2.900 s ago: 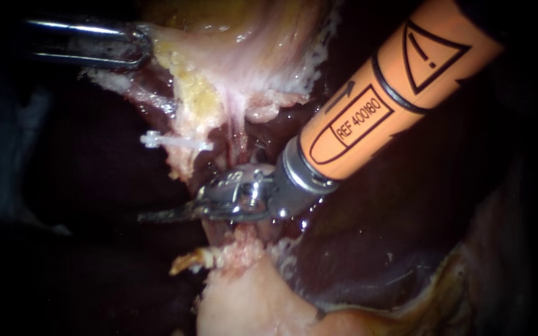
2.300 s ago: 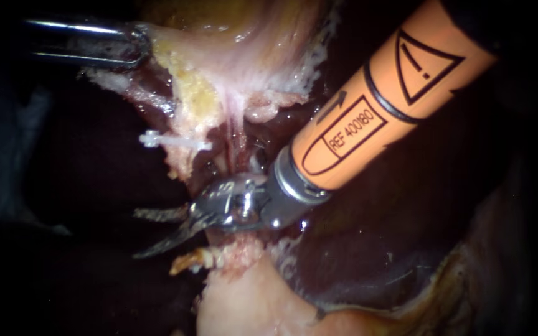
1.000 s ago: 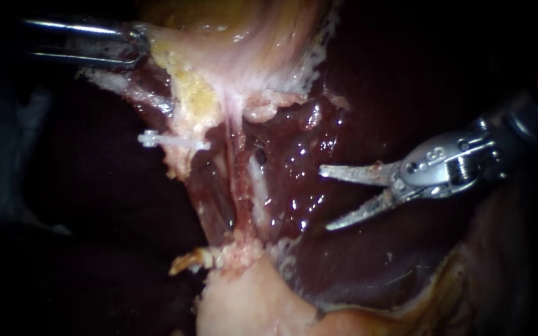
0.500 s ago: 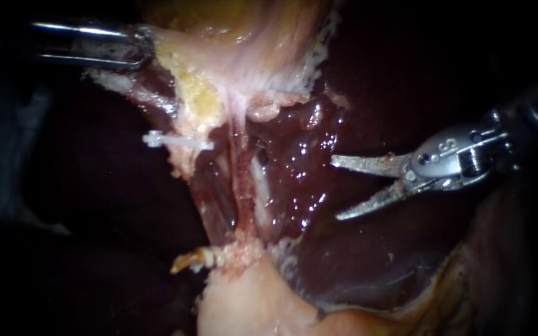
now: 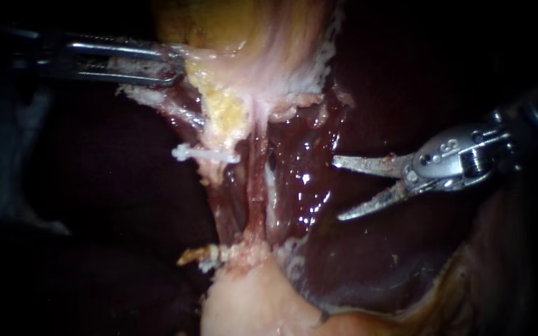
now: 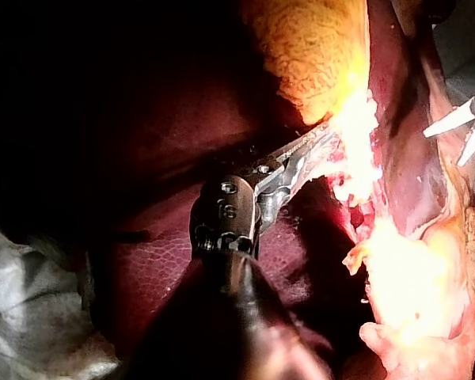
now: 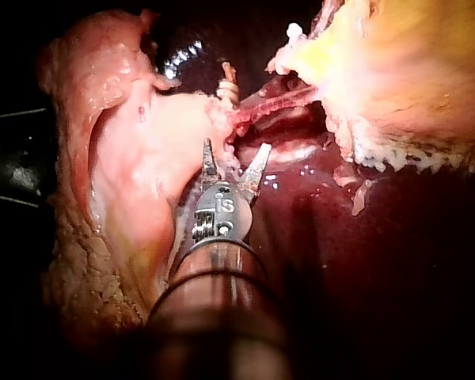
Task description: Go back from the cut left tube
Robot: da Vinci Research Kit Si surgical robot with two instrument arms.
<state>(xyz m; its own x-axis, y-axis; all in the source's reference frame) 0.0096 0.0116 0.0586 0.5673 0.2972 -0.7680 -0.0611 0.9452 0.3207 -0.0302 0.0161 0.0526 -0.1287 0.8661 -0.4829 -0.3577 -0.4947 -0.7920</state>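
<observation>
Since the earlier frames our silver right instrument point(image 5: 337, 189) with two thin blades went back from the tube. It is now well apart at the right, jaws spread and empty. Our dark slim left instrument point(image 5: 172, 62) has its jaws clamped on the yellowish-pink gallbladder point(image 5: 263, 37) edge. Below hangs the pale pink cut left tube point(image 5: 213, 173), long axis up-down, end pointing down, with a white plastic clip point(image 5: 207, 153) crosswise on it.

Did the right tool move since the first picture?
Yes. The right instrument has backed off to the right of the tubes, which its jaws reached across before; they now stand open over the liver.
</observation>
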